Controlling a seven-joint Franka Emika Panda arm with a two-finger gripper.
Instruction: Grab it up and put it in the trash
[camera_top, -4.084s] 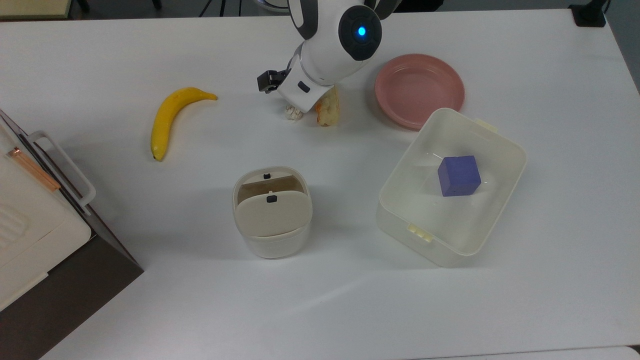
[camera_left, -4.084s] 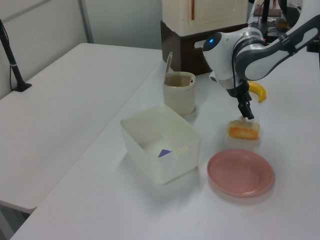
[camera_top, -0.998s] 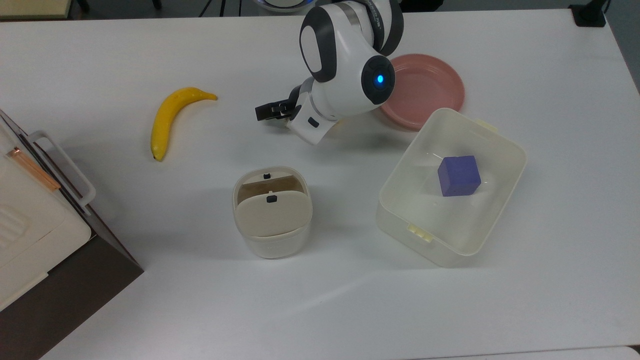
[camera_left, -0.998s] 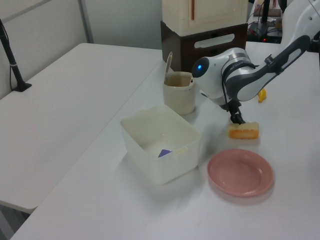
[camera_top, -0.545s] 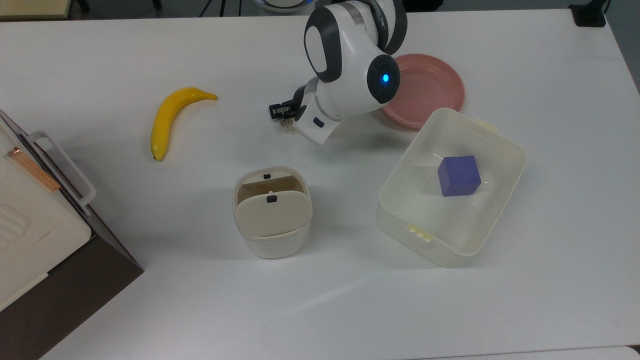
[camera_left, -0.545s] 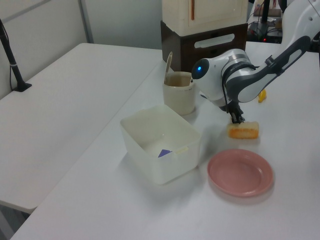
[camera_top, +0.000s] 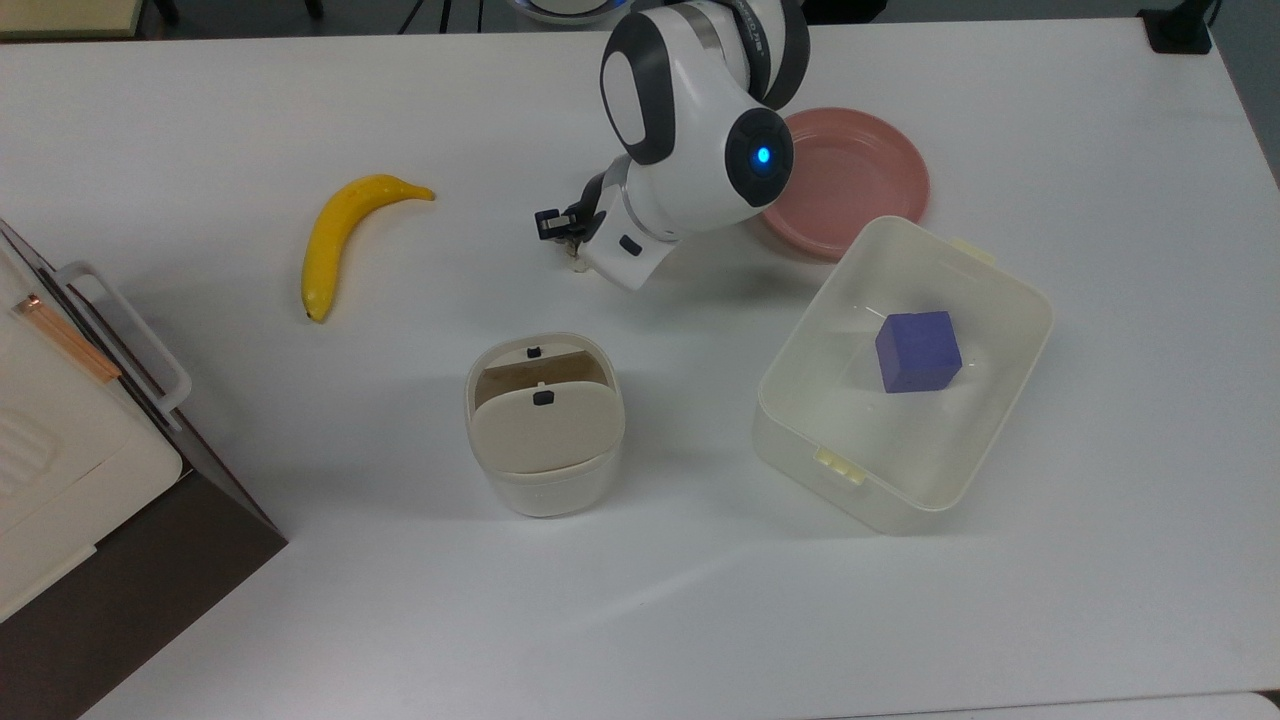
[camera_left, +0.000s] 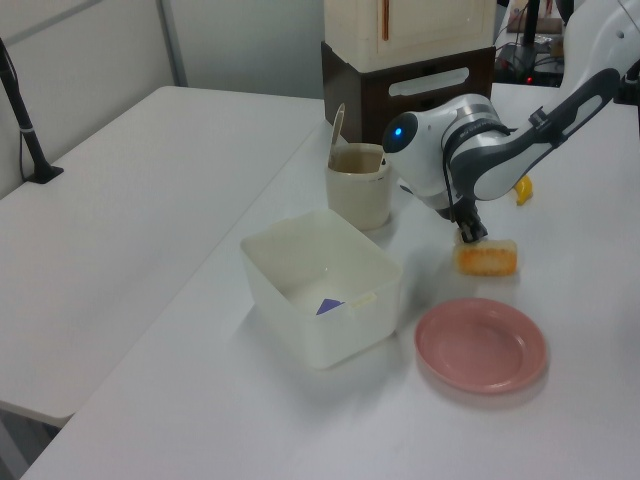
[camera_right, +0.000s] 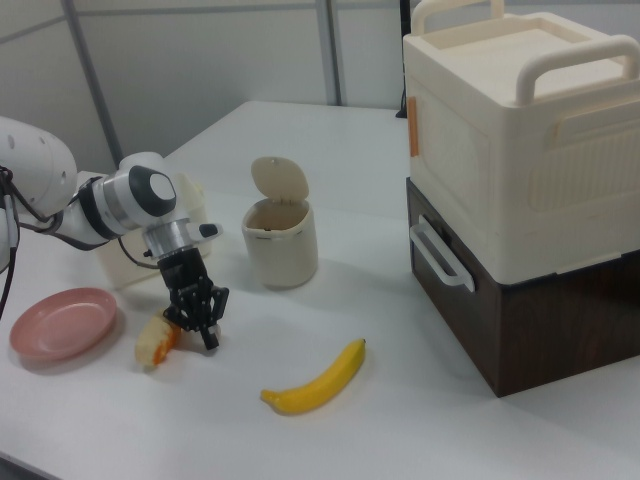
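The tiny white paper wad (camera_top: 576, 259) peeks out at the tips of my gripper (camera_top: 568, 248), which is shut low over the table, between the banana and the pink plate. From the right view, the gripper (camera_right: 203, 322) hangs just beside the tan-and-orange bread piece (camera_right: 155, 340). The trash (camera_top: 545, 420), a cream bin with a beige swing lid, stands nearer the top view's bottom, apart from the gripper. It also shows behind the arm (camera_left: 358, 186) and to the gripper's right (camera_right: 281, 242).
A banana (camera_top: 340, 235) lies to the top view's left. A pink plate (camera_top: 870, 190) and a translucent tub (camera_top: 1012, 282) holding a blue cube (camera_top: 918, 350) sit on the top view's right. A cream box on a dark base (camera_top: 70, 450) fills the lower-left corner.
The gripper came down to the wad beside the bread, then shut. Over the last half second it barely moved.
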